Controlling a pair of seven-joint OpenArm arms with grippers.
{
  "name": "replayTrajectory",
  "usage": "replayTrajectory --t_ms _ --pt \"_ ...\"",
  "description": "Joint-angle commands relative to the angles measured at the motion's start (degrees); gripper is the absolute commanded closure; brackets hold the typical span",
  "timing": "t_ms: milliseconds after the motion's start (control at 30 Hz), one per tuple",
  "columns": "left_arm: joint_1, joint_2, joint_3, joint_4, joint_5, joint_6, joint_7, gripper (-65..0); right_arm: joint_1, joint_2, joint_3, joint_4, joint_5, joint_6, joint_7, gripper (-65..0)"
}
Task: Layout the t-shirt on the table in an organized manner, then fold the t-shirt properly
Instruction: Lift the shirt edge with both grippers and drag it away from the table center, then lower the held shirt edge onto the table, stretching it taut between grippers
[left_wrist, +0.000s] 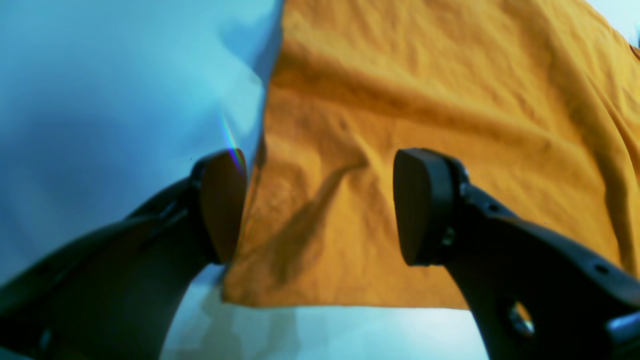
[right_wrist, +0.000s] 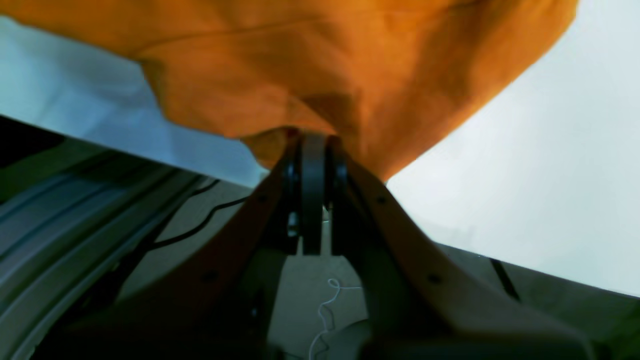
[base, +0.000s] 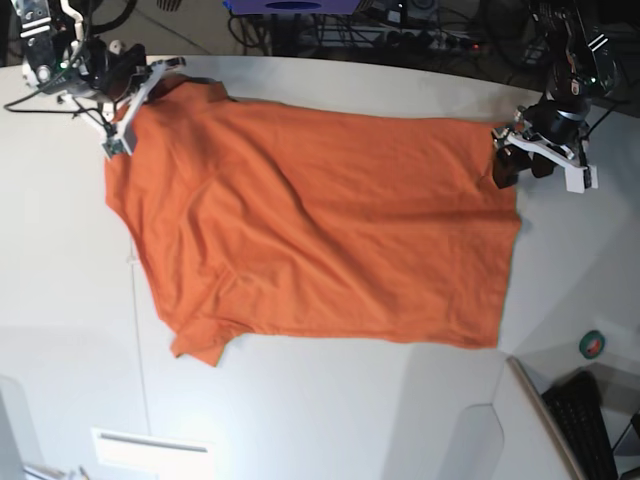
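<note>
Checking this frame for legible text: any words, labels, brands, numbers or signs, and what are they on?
None readable.
The t-shirt is plain orange with no print.
The table shows no markings.
A small round green object at the table's edge may carry a mark, too small to read.

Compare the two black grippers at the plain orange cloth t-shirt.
The left gripper stands open; the right gripper is shut.
The left holds nothing, straddling a corner of the plain orange cloth t-shirt; the right pinches a bunch of cloth.
Both sit at the shirt's edge.

Base overhead; 2 wrist cams close-up.
</note>
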Motion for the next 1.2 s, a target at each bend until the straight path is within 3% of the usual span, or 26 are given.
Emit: replayTrajectory --t_ms 0,233,267,333,367,433,467,567,800,933,1167 --pt "-0.3 -0.7 -0.2 -0.7 -0.5 -0.2 -0.8 -43.9 -0.2 0.8 0.3 0.9 0.0 0.2 0.4 0.0" --pt "-0.5 -0.8 -0.4 -5.4 -0.4 -0.2 -1.0 -43.6 -2.7 1.0 0.8 7.7 0.0 0.2 -0.8 0.0" --pt "-0.4 -0.9 -0.5 -5.4 -0.4 -0.2 -1.0 -41.6 -2.8 1.0 0.8 8.7 0.0 0.2 -0.7 -3.2" --pt "-0.4 -0.9 -0.6 -5.0 -0.4 -0.2 -1.0 -31.1 -2.8 0.8 0.8 9.4 0.0 0.2 -0.7 -14.7" --pt "-0.4 -0.9 -0.6 -4.9 -0.4 -0.2 -1.0 -22.9 -2.8 0.8 0.8 9.5 0.0 0.2 -0.7 -16.1" --pt "-0.5 -0.9 -0.6 -4.1 -0.4 -0.2 -0.9 -4.4 -2.8 0.7 1.0 9.5 0.1 0.1 -0.4 -12.6" --pt "-0.5 -0.9 -0.5 -3.3 -0.4 -0.2 -0.9 0.0 -2.8 0.7 1.0 9.5 0.1 0.0 -0.4 -9.6" --pt "-0.5 -0.9 -0.3 -1.8 -0.4 -0.2 -0.8 0.0 -2.9 0.7 2.6 9.5 0.1 -0.1 -0.4 0.0" --pt "-7.5 -0.8 2.5 -7.0 0.2 -0.1 -0.8 0.0 6.0 -0.1 3.0 4.8 0.0 -0.1 1.8 0.0" --pt "-11.4 -0.7 7.4 -12.2 6.7 3.7 -1.0 0.0 12.2 -2.4 2.9 -3.8 0.0 -0.1 1.6 0.0" --pt "-16.9 -1.1 8.6 -20.1 9.1 4.3 -1.0 0.0 22.1 -4.1 2.9 -21.5 0.0 0.0 3.4 0.0"
